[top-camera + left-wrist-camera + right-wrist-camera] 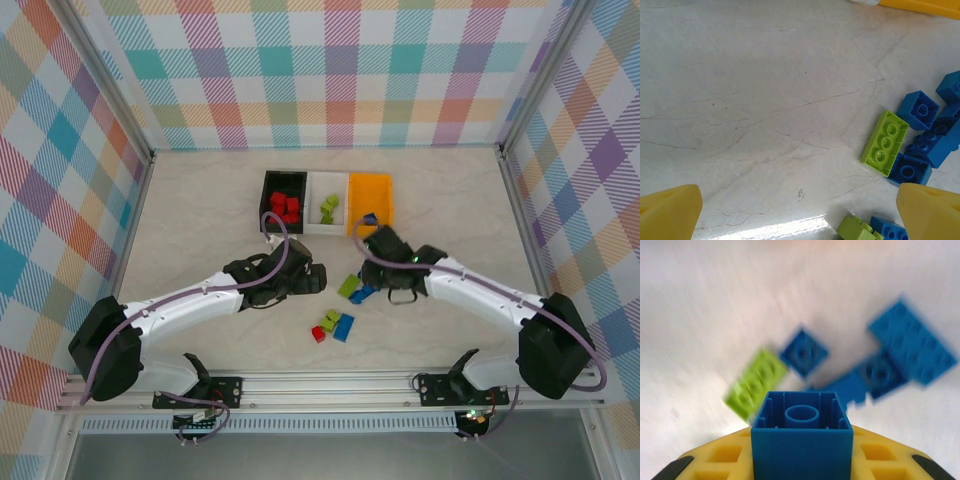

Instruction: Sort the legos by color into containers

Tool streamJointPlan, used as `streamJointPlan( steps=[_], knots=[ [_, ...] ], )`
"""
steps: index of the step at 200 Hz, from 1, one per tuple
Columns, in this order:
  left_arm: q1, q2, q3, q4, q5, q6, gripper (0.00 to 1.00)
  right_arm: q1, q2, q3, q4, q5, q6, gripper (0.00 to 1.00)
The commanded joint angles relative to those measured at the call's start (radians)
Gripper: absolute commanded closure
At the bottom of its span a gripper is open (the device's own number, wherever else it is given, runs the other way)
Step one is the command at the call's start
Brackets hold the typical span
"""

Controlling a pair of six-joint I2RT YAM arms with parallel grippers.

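- The right tool (pixel 801 460) is clenched on a square blue brick (pixel 801 432). The brick's hollow underside faces the wrist camera, and yellow fingers (pixel 725 455) press its two flanks.
- Below that brick the bench is blurred. A lime green brick (pixel 756 385) lies at 8 o'clock of a small blue square (pixel 803 352), and larger blue pieces (pixel 912 342) lie out toward 3 o'clock.
- Seen from above, the right tool (pixel 376 238) sits at 6 o'clock of the orange bin (pixel 372 192), close to its near wall. A blue piece (pixel 370 218) shows at that wall. I cannot tell whether it is the gripped one.
- The three bins stand side by side, touching, at the 12 o'clock side of the bench (pixel 200 220). The black bin (pixel 265 200) is at the 9 o'clock end, the white bin (pixel 322 183) is in the middle, and the orange bin is at the 3 o'clock end.
- Red bricks (pixel 285 207) lie in the black bin and green bricks (pixel 329 208) lie in the white bin.
- The left tool (pixel 312 278) is released. In its wrist view the yellow fingertips (pixel 667 212) sit far apart at the bottom corners, with a green brick and a blue brick between them, near the right fingertip.
- Between the two tools lies a loose green and blue pair (pixel 355 290). At 6 o'clock of that pair is a small cluster (pixel 333 326) of red, green and blue.
- In the left wrist view, a long green brick (pixel 885 143) lies tilted, touching a group of blue bricks (pixel 920 109) toward 3 o'clock.
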Motion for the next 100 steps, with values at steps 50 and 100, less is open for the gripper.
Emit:
streamJointPlan(
  steps=[50,100],
  knots=[
    [-0.011,0.006,0.027,-0.052,0.054,0.069,0.00,-0.228,0.460,0.491,0.077,-0.036,-0.102,0.75],
    [-0.014,0.057,0.069,-0.075,0.104,0.131,0.00,-0.240,0.694,0.711,0.025,-0.037,-0.099,0.63]
  ],
)
